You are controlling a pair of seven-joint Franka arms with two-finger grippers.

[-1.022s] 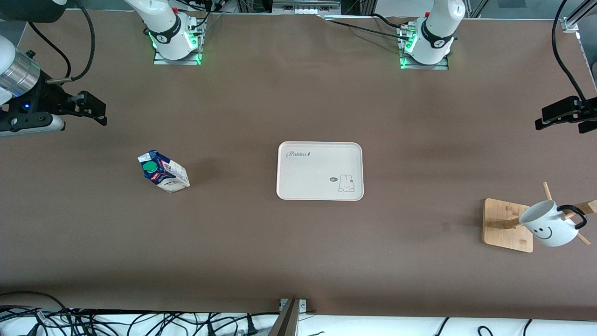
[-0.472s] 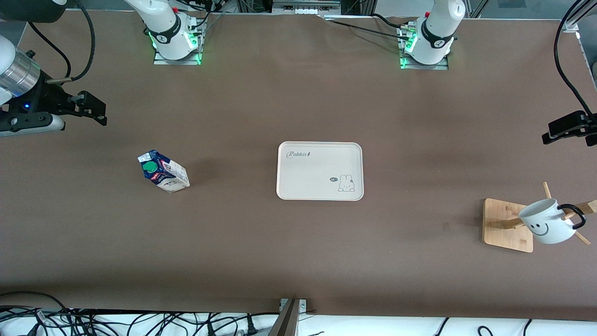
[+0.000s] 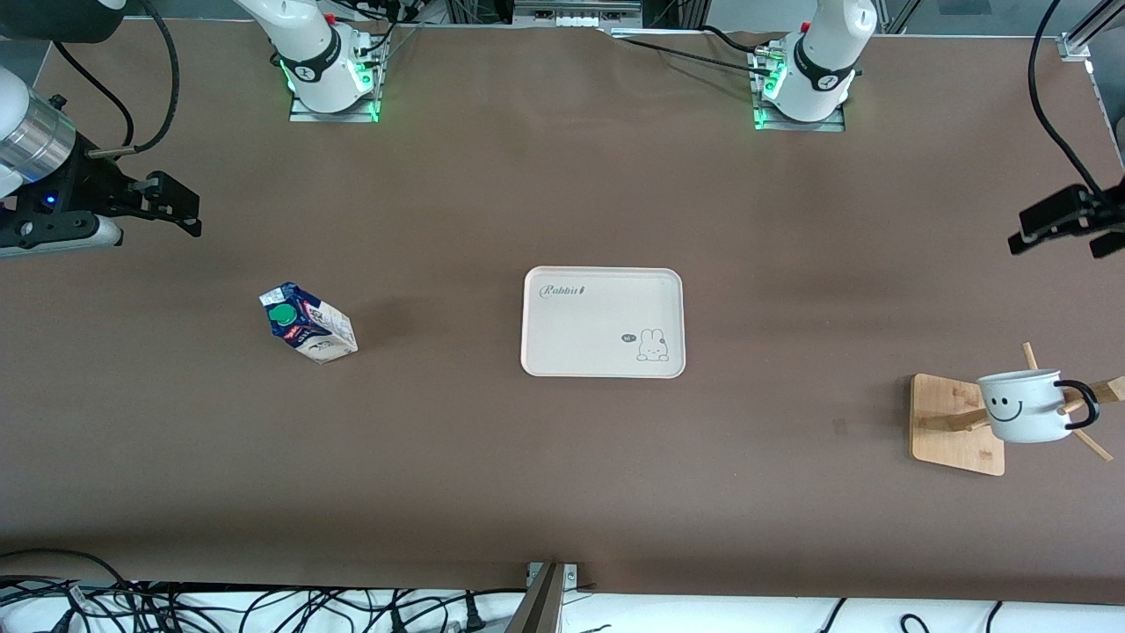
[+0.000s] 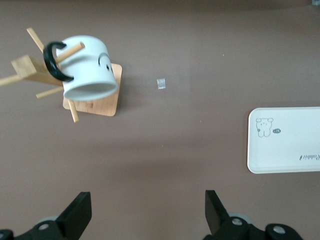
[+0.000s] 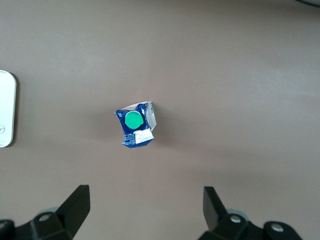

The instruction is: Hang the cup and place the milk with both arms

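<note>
Cup (image 3: 1024,407) hangs by its black handle on a peg of our wooden rack (image 3: 958,424) at the left arm's end of the table. Our left gripper (image 3: 1068,220) hovers over bare table there, jaws spread and empty. Our right gripper (image 3: 163,204) waits over its own end, also spread wide, with the milk (image 3: 308,323) standing on the table, well apart from the white tray (image 3: 603,322) at the middle.

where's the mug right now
The mug hangs by its handle on a peg of the wooden rack, toward the left arm's end of the table, nearer the front camera than the tray.
</note>
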